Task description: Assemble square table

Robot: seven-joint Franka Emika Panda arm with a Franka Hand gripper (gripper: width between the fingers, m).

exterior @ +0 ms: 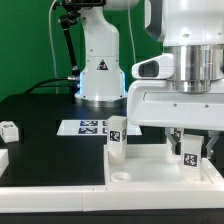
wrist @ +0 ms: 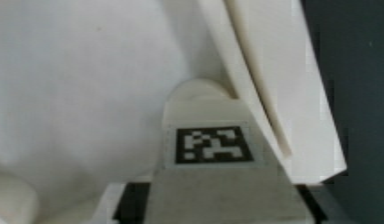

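**A:** The gripper (exterior: pixel 189 150) is down over the leg (wrist: pixel 215 140), jaws partway in and pinching its sides. It has it.

**B:** That leg stands on the tabletop (exterior: pixel 150 178), which lies hollow face up at the table's near edge, at the exterior view's right. A second leg (exterior: pixel 117 135) is upright further left on the same slab.

**A:** The danger, I'd say, is tilt. The leg is tight against the rim, so a crooked seat could jam it.

**B:** Or a narrow pinch slips under a twist, and the slab drags round with it.

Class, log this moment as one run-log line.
gripper: shut on leg | leg: upright on slab | second leg: upright, free
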